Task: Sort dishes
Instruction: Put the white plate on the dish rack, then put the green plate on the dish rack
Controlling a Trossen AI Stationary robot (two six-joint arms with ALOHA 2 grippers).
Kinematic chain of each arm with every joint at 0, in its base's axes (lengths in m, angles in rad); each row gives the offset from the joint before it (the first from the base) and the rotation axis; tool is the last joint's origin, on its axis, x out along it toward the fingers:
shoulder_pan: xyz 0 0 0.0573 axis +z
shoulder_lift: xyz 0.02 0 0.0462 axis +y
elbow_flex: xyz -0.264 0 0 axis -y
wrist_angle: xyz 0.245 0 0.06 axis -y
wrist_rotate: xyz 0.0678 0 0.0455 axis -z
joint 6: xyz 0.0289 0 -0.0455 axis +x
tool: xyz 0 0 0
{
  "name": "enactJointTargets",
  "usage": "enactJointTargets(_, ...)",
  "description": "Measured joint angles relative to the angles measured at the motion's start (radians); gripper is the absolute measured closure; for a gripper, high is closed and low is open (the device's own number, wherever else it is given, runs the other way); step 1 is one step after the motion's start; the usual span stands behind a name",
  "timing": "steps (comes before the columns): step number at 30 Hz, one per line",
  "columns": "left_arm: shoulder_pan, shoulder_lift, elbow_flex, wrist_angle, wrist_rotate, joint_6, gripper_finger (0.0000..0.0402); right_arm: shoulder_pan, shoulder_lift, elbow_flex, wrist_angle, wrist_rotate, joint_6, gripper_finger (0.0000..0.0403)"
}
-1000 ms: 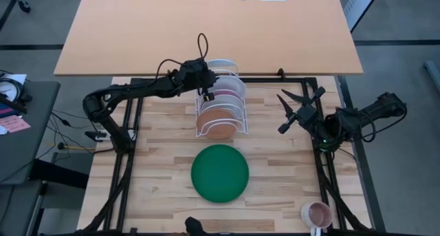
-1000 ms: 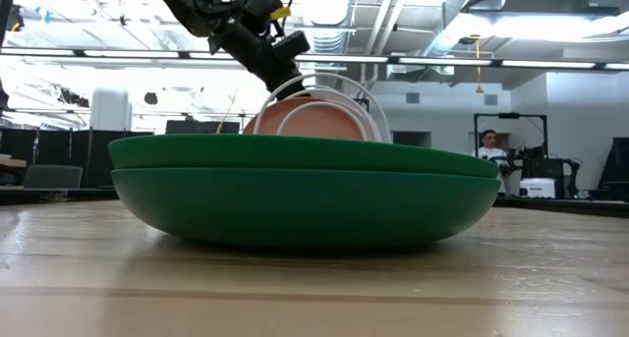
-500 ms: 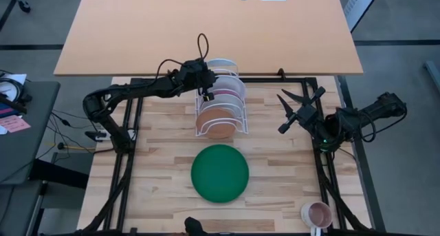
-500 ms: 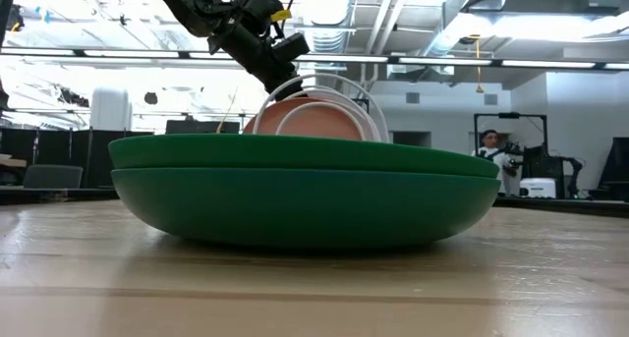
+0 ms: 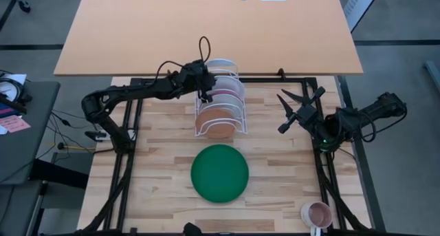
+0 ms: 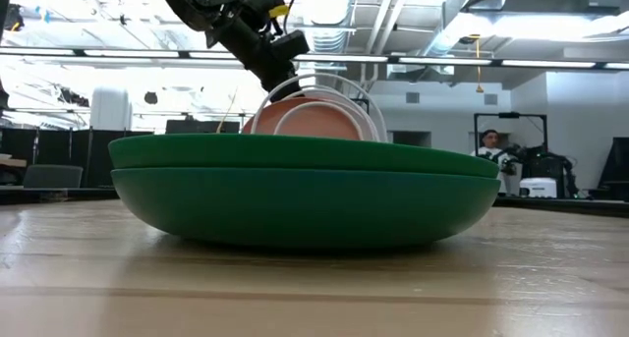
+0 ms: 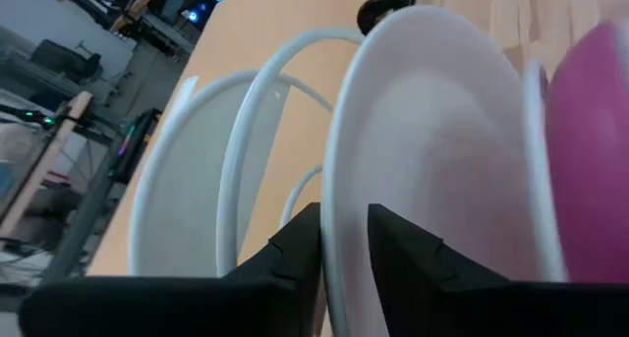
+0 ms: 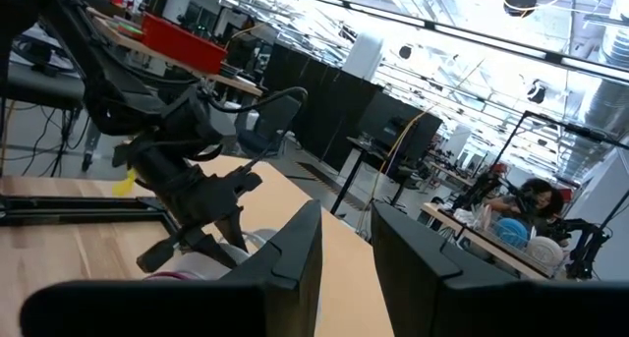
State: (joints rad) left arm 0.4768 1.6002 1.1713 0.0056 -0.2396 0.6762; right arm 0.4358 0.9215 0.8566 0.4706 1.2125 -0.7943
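Barely anything has shifted since a second ago: only the left gripper (image 5: 205, 93) has eased a touch sideways along with the rack (image 5: 239, 118), and its fingers are parting. Nearest the front edge, the mug (image 5: 317, 213) sits off at the right corner, out of play. Next come two green plates (image 5: 220, 173), stacked flat on the table (image 5: 151, 174), well apart from the rack and not yet sorted. Further back, the brown plate (image 5: 218, 129) stands on edge in the front slot, a grey-white plate behind it, then the pink plate, and the white plate (image 7: 423, 150) behind that. In the left wrist view the fingers straddle the white plate's rim with a narrow gap, grip loosening rather than clamped. To finish this well, I'd say open fully, then lift straight up along the plate's plane, so neither finger drags the rim or nudges the wires. Off to the right, the right gripper (image 5: 297, 109) hangs over the table, jaws apart, holding nothing.
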Motion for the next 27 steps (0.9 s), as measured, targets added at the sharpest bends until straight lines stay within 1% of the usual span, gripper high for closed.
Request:
enactJointTargets(7,-0.043,-0.024,0.000,-0.003,-0.063,0.017,0.0281,0.000,0.000,0.000,0.000,0.000,0.000,0.0306)
enactJointTargets(13,-0.068,-0.065,0.000,-0.017,-0.089,0.024,0.0253,0.000,0.000,0.000,0.000,0.000,0.001,0.0306)
enactJointTargets(21,-0.117,-0.168,0.000,-0.034,-0.107,0.022,0.0249,0.000,0.000,0.000,0.000,0.000,0.001,0.0306)
enactJointTargets(27,-0.168,-0.283,0.000,-0.074,-0.129,0.012,0.0249,0.000,0.000,0.000,0.000,0.000,0.001,0.0306)
